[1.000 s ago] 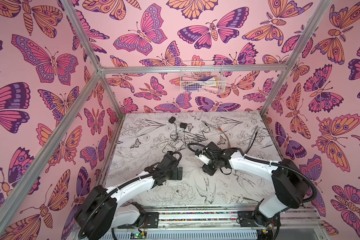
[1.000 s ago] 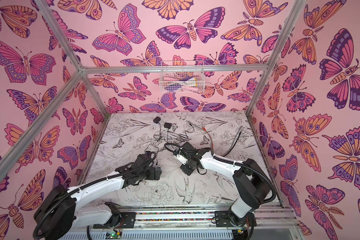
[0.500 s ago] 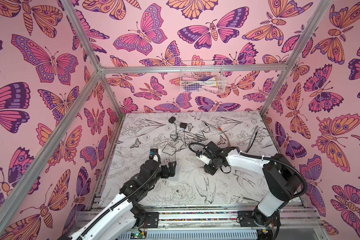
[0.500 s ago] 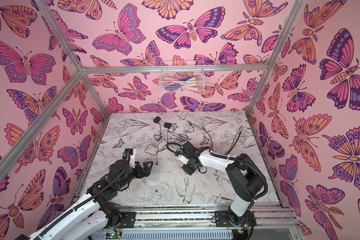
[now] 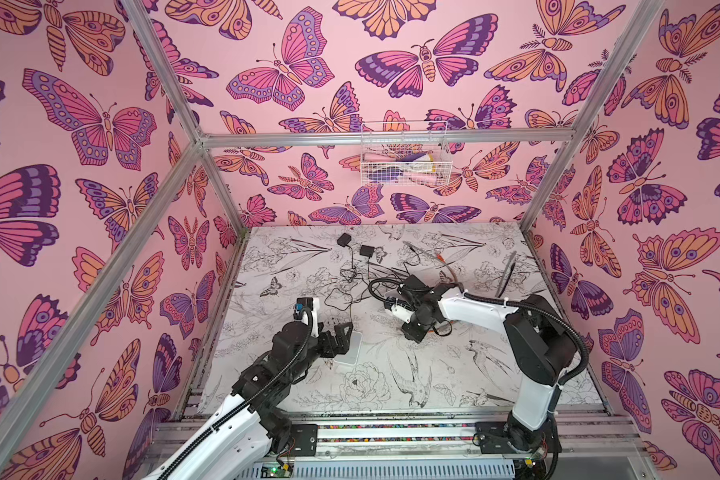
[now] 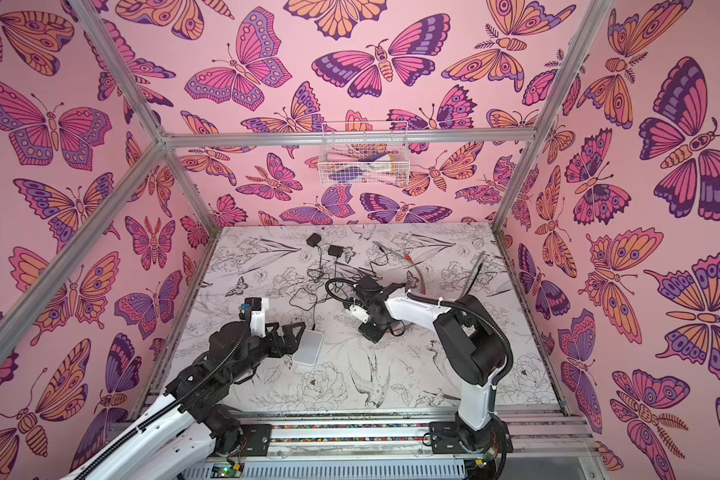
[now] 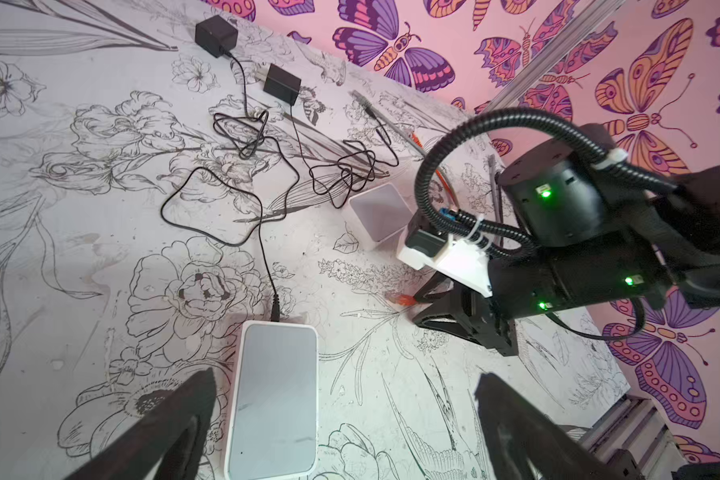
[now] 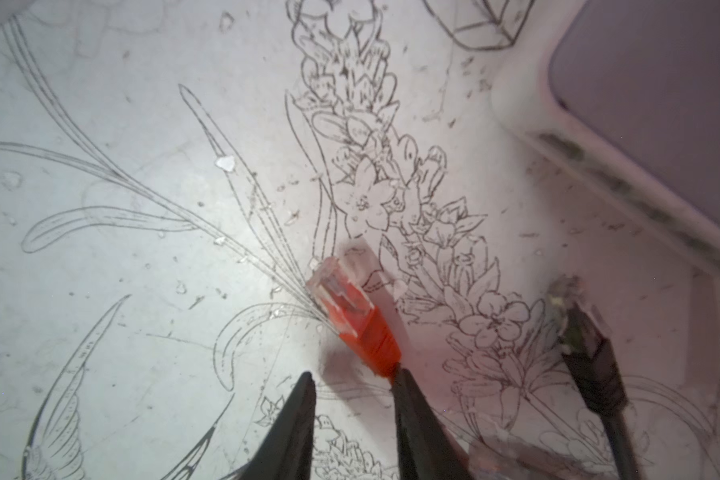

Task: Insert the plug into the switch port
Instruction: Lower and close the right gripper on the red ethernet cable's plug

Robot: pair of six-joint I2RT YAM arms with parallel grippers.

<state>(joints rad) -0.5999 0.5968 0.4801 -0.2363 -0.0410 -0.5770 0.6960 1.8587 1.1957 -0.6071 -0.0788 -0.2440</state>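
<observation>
everywhere pink butterfly walls point(image 5: 100, 124) enclose a flower-sketched tabletop point(image 5: 495, 374) holding the switch point(image 5: 353, 351).

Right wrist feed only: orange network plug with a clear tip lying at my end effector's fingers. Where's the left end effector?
Observer: Left end effector is open over a flat white rectangular switch.
Operator: Anything plugged into it?
Observer: A thin black cord runs into its short edge, away from the left arm.
Operator: Where does that lead?
Observer: Into a tangle beside two small black power adapters.
</observation>
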